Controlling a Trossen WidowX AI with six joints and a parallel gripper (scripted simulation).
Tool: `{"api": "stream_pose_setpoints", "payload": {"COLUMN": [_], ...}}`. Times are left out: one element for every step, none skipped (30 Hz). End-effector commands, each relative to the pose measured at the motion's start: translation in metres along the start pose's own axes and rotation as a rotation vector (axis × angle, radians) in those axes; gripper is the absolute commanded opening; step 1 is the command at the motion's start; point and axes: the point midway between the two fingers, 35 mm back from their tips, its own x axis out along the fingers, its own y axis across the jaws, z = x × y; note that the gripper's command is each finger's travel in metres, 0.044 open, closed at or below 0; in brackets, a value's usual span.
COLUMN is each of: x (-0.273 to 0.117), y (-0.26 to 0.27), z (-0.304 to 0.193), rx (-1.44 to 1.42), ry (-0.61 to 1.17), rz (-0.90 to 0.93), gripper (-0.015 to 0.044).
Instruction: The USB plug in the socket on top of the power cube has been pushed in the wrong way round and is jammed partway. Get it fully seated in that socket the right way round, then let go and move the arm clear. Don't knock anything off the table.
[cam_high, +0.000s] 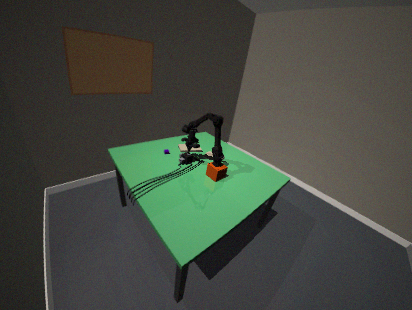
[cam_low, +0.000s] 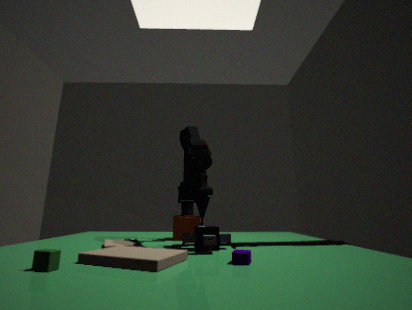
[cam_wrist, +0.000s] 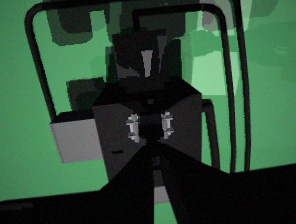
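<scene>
The power cube (cam_high: 187, 159) (cam_low: 200, 244) (cam_wrist: 109, 142) is a dark block with plugs on its sides. My gripper (cam_low: 202, 222) (cam_wrist: 154, 152) comes down over its top. The fingers are nearly together, shut on the dark USB plug (cam_wrist: 150, 121), which is mostly hidden between the fingertips. Bright metallic bits show on both sides of it in the wrist view. The plug's depth in the socket and which way round it sits cannot be told. In the top view the fingertips are too small to make out.
On the sides of the cube sit a grey plug (cam_wrist: 77, 141) and a black plug (cam_wrist: 140, 57). Black cables (cam_high: 160, 181) (cam_wrist: 227, 60) run across the green table (cam_high: 200, 220). A beige slab (cam_low: 132, 257), a green cube (cam_low: 46, 260), a purple cube (cam_high: 166, 151) (cam_low: 241, 257) and an orange block (cam_high: 216, 171) also stand there.
</scene>
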Motion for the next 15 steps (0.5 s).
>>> {"api": "stream_pose_setpoints", "payload": {"x": [0.0016,0.0017,0.0018,0.0019,0.0021,0.0022,0.0023,0.0024,0.0025,0.0027,0.0028,0.0029,0.003,0.0031,0.0033], "y": [-0.0002,-0.0002,-0.0002,-0.0002,-0.0002,-0.0002,-0.0002,-0.0002,-0.0002,-0.0002,-0.0002,-0.0002,-0.0002,-0.0002,-0.0002], "z": [-0.0001,-0.0001,-0.0001,-0.0001,-0.0001,-0.0001,-0.0001,-0.0001,0.0,0.0,0.0,0.0,0.0,0.0,0.0], "rx": [-0.006,-0.006,-0.006,-0.006,-0.006,-0.006,-0.006,-0.006,-0.006,-0.006,-0.006,-0.006,-0.006,-0.006,-0.006], "ry": [0.002,0.002,0.002,0.002,0.002,0.002,0.002,0.002,0.002,0.002,0.002,0.002,0.002,0.002,0.002], "rz": [-0.002,-0.002,-0.002,-0.002,-0.002,-0.002,-0.002,-0.002,-0.002,-0.002,-0.002,-0.002,-0.002,-0.002,-0.002], "gripper": [0.0,0.0,0.0,0.0,0.0,0.0,0.0,0.0,0.0,0.0,0.0,0.0,0.0,0.0,0.0]}}
